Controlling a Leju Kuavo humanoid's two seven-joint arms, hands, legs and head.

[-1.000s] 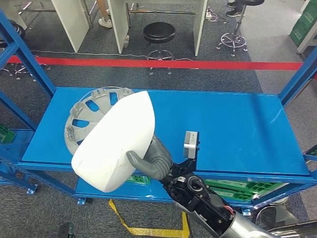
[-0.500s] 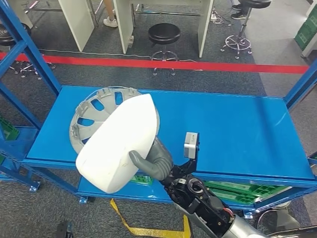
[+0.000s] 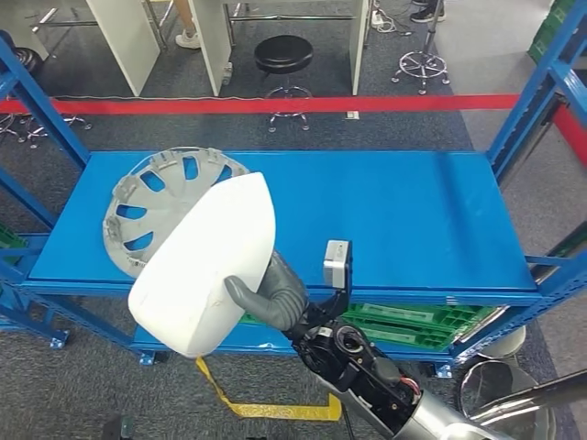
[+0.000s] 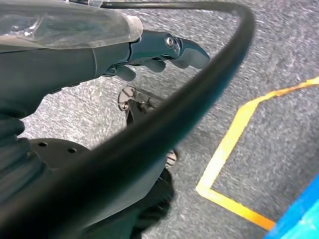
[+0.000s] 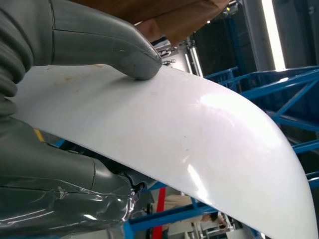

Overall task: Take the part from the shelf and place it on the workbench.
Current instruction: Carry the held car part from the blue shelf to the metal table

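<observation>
Fingers (image 5: 112,47) of right hand (image 3: 273,295) clamped on white part (image 3: 204,261), left hand (image 4: 112,55) fingers loosely apart, empty.

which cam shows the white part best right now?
Head view: the white part appears nearly whole, held by the right hand in front of the blue shelf, overlapping the hubcap. The right wrist view shows just its glossy surface close up under the thumb. The left wrist view looks at the floor.

Head view: high, facing forward and down onto the blue metal shelf deck (image 3: 388,206). Right wrist view: very close behind the glossy white curved panel (image 5: 195,139), shared with head view (image 3: 207,266). Left wrist view: down at grey carpet floor (image 4: 263,55).
</observation>
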